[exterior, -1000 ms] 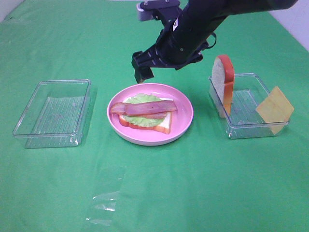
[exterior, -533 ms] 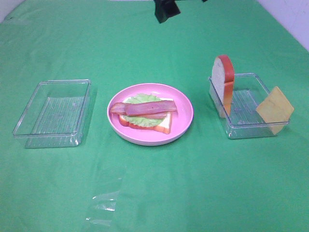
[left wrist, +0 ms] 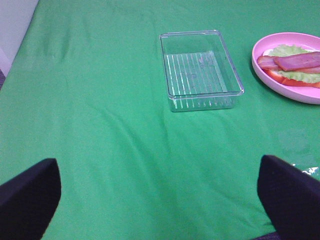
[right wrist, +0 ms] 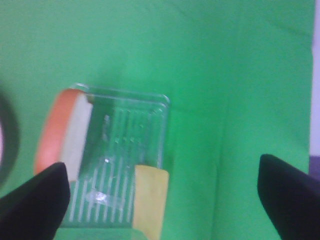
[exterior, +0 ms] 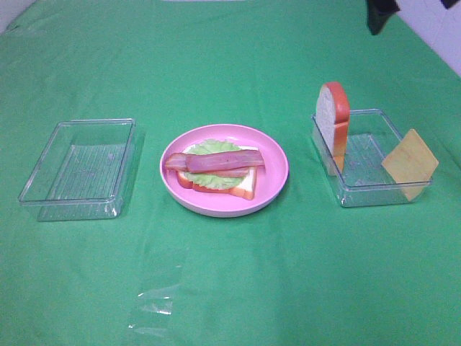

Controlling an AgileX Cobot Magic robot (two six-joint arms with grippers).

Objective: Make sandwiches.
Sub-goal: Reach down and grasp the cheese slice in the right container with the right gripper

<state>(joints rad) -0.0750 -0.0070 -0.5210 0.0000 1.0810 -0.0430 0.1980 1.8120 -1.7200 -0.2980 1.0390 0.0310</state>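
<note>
Exterior high view: half-built sandwich sits on the pink plate, middle of the green cloth. Bread at the bottom, lettuce on that, bacon strip across the top.
Right tray: spare bread slice stands on edge at its left end, and the cheese square leans on the right wall, poking over the rim.
Left tray: can't see anything in it.
Left gripper: jaws spread wide, nothing between them, well apart from the left tray.
Right gripper: jaws wide apart too, holding nothing, up over the right tray.
Handling (my guess): toy pieces look light, fairly stiff and smooth, so kinda slippery.
Where to grab: cheese by the corner sticking up over the rim, bread by its top crust, pinching the flat faces.
Watch out: that tray looks light, so it could skid or lift along with the piece.
</note>
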